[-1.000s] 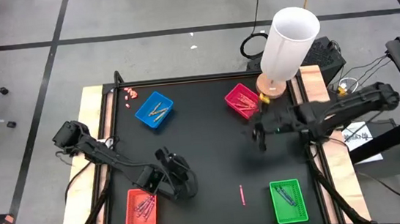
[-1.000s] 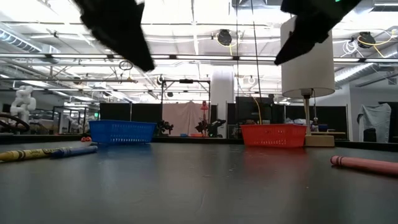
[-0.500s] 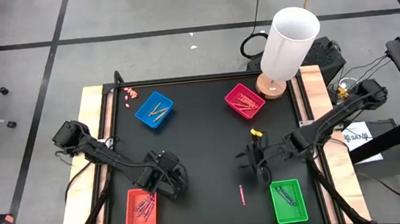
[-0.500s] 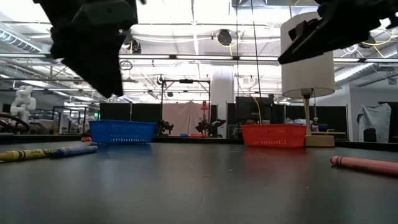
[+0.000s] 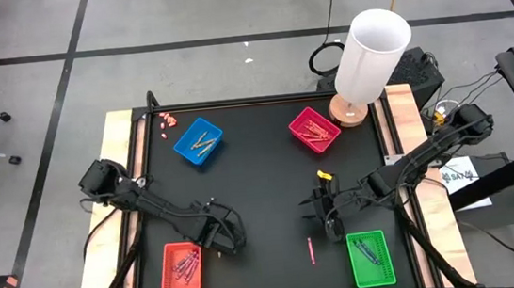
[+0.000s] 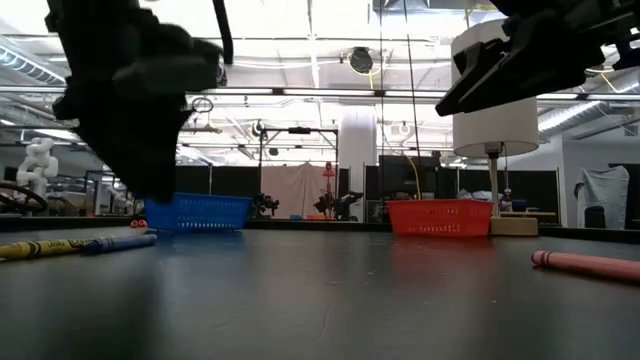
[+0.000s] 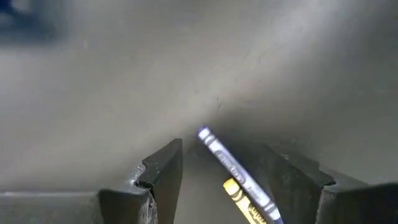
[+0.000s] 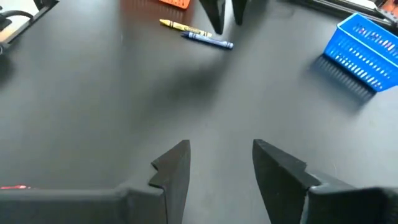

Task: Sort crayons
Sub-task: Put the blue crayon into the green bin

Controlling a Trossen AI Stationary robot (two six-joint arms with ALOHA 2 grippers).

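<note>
Seen from above, the black bench [image 5: 262, 191] carries four trays. At about 7 o'clock sits the red tray [image 5: 181, 269] with a few crayons in it. Just beside it, toward the centre, the left gripper [image 5: 227, 242] hangs low over the bench; its wrist view shows its jaws spread, one finger [image 7: 163, 171] on each side of a blue crayon [image 7: 235, 168] and a yellow crayon [image 7: 249, 208] that lie side by side on the surface, neither of them pinched. At 10 o'clock stands the blue tray [image 5: 198, 141], holding several crayons. Near centre, at 6 o'clock, a lone pink crayon [image 5: 311, 249] lies on the bare bench. At 1 o'clock the magenta tray [image 5: 314, 129] holds more crayons. The right gripper [image 5: 326, 208] hovers at about 4 o'clock, between the magenta tray and the green tray [image 5: 370, 258], just beside the pink crayon but apart from it; its wrist view shows its jaws spread and empty. The green tray at 5 o'clock also holds crayons. A white cylinder [image 5: 371, 53] stands at the far right corner.
</note>
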